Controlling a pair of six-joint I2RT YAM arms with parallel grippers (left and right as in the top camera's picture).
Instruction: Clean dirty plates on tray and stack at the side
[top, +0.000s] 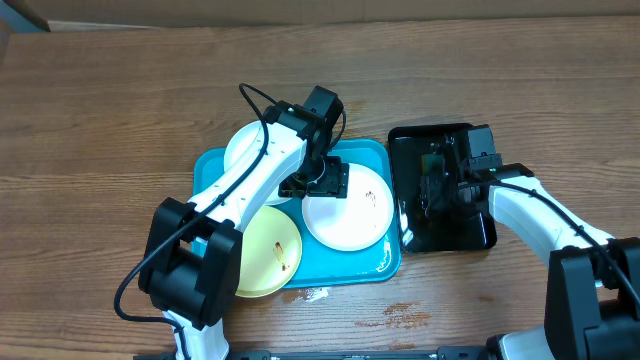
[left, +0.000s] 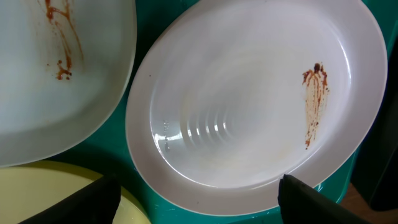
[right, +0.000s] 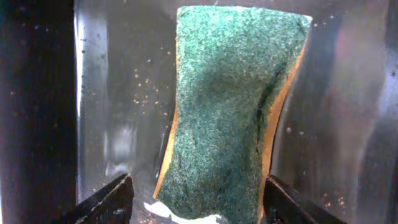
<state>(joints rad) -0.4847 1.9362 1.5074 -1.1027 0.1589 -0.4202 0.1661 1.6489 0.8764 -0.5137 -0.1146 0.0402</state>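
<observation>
The left pincer hung spread above the smudged white plate on the tray. The right pincer straddled the sponge; whether it gripped was unclear. It should pinch squarely mid-sponge before lifting.

Overhead: bright, even light from above; soft, short shadows under arms on table. Focus sharp throughout.
Left wrist: rippled lamp reflections in white plate; left fingertips dark, blurred.
Right wrist: dimmer; sponge sharp, part shadowed; streaky sheen on black tray; frame edges dark.
</observation>
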